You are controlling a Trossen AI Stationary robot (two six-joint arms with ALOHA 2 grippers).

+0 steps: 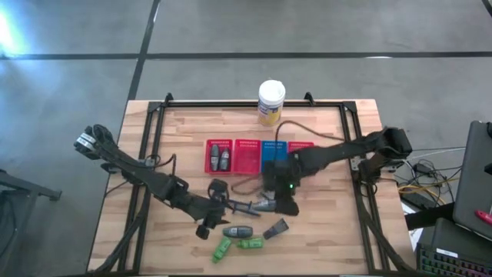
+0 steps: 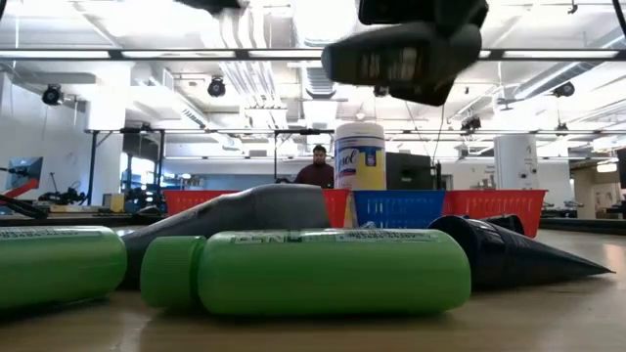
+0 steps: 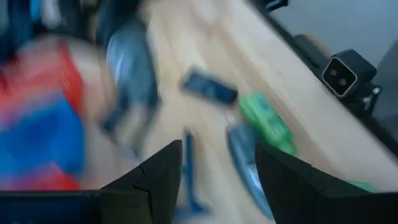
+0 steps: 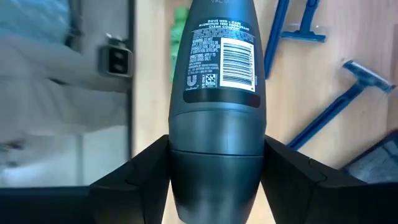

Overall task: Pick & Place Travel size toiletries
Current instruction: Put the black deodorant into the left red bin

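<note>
Grey deodorant [image 4: 217, 99] sits pinched in our right gripper [image 4: 217, 174] at frame centre, so we should lift straight up; left gripper [image 3: 217, 180] spread.

worktop [image 1: 323, 238] right of the green bottles [image 1: 234, 245] holds a dark tube; baskets [image 1: 259, 156] and canister [image 1: 270, 102] block the far side.

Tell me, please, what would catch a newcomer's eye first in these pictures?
Probably the grey deodorant held between the right gripper's jaws at mid-table, barcode label showing. Next, the row of red and blue baskets behind it, two grey tubes lying in the leftmost red one. Then the green bottles scattered at the table's near edge, by the left gripper.
</note>
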